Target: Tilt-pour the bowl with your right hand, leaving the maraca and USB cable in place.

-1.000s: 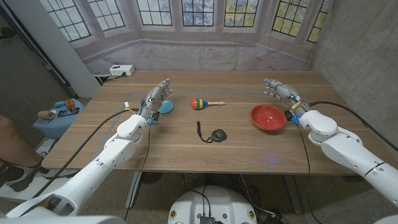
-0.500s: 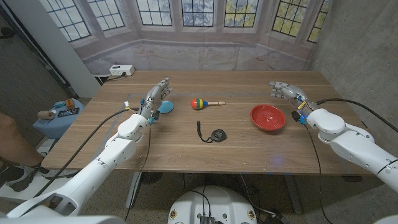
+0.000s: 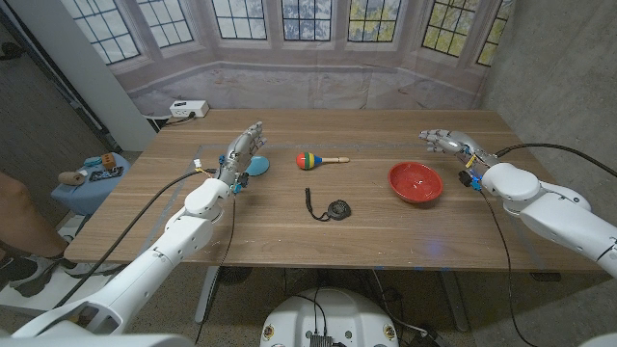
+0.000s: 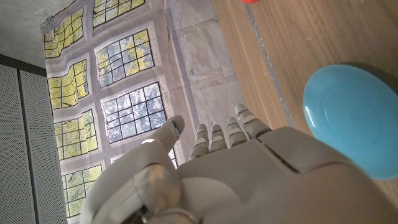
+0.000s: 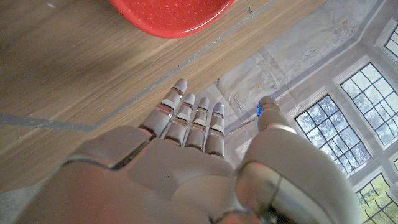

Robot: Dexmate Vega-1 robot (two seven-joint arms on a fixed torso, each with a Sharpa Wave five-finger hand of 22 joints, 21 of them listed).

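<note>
**Bowl untouched, right hand off to the side**

Bowl (image 3: 415, 182): red, upright on the table (image 3: 386, 231), toward the right side, nothing gripping it. Contents not visible.
Right hand (image 3: 445, 143): near the table's right edge, just beyond the bowl and apart from it, fingers (image 5: 186, 118) straight and side by side, thumb out, holding nothing.
Left hand (image 3: 242, 149): near the left edge beside a blue dish (image 3: 257, 166), fingers extended, holding nothing.
Maraca (image 3: 310, 160): toward the far middle. Cable (image 3: 330, 208): coiled at table centre. Both well clear of the bowl.

Risks, judged from this layout:
- Shallow smooth rim, likely to slip from a loose pinch, bowl drops or skids.
- Pushing the rim instead of gripping could slide the bowl toward the cable.
- Tipping toward centre could spill onto cable or maraca and shift them; better to tilt away.
- Bowl sits well in from the right edge; only a long outward push risks sending it off.
</note>
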